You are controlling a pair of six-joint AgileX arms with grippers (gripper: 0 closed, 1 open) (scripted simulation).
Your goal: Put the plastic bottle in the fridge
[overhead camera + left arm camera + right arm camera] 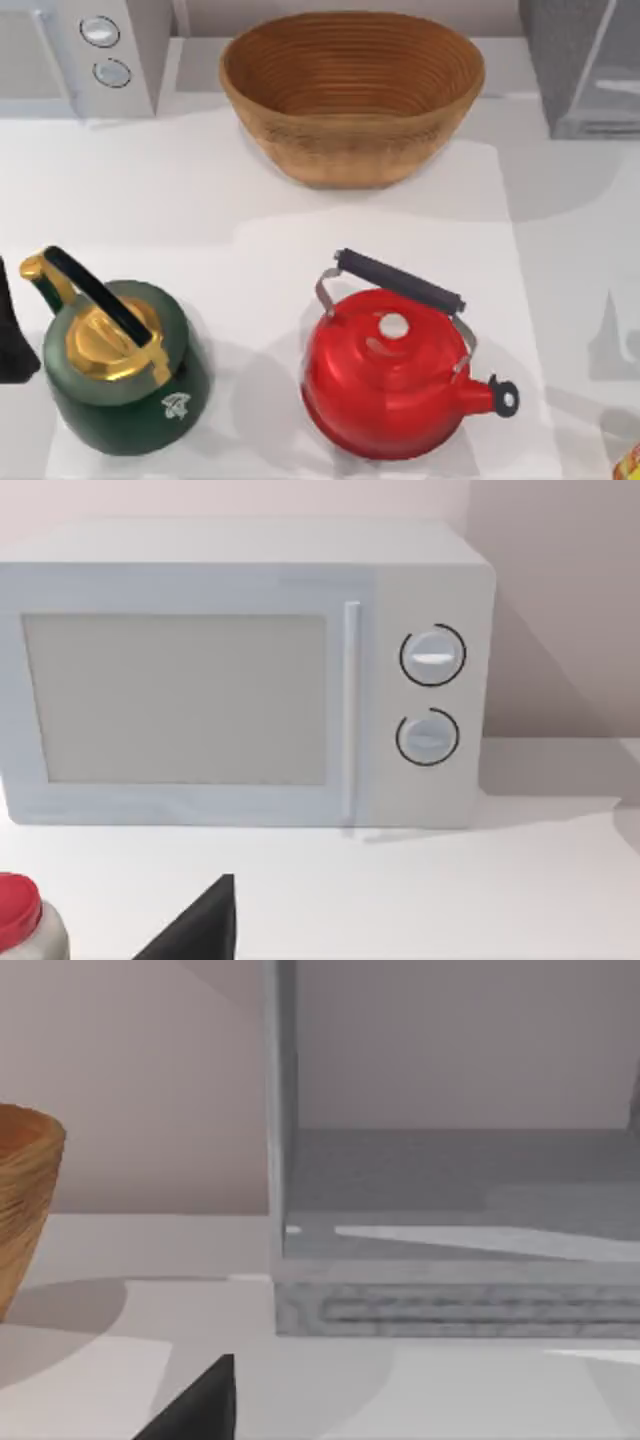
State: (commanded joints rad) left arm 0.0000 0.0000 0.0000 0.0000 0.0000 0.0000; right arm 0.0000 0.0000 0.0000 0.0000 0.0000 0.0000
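1. Presently, in the top view, the fridge (585,65) stands at the upper right corner of the frame, at the back of the tabletop (300,200). It is dark grey and speckled, with a pale glassy panel on its right.
2. The right wrist view faces the fridge (450,1210) head-on. Its grey inner floor and back wall are visible. I cannot tell whether the door is open or I am seeing through the glass.
3. The plastic bottle is not positively identified. Two candidates are recorded: a red-capped, pale-bodied item (15,920) at the lower left of the left wrist view, and a red-and-yellow sliver (631,462) at the lower right corner of the top view.
4. My left gripper (200,930) appears as a dark wedge at the bottom of the left wrist view, facing the microwave (240,680). I cannot tell whether it is open or closed.
5. My right gripper (200,1405) appears as a like wedge, short of the fridge. Its state cannot be told either.
6. Other items in the top view:
   - a wicker basket (350,95) at upper centre
   - a green kettle (120,365) at lower left
   - a red kettle (390,375) at lower centre, well apart from the green one
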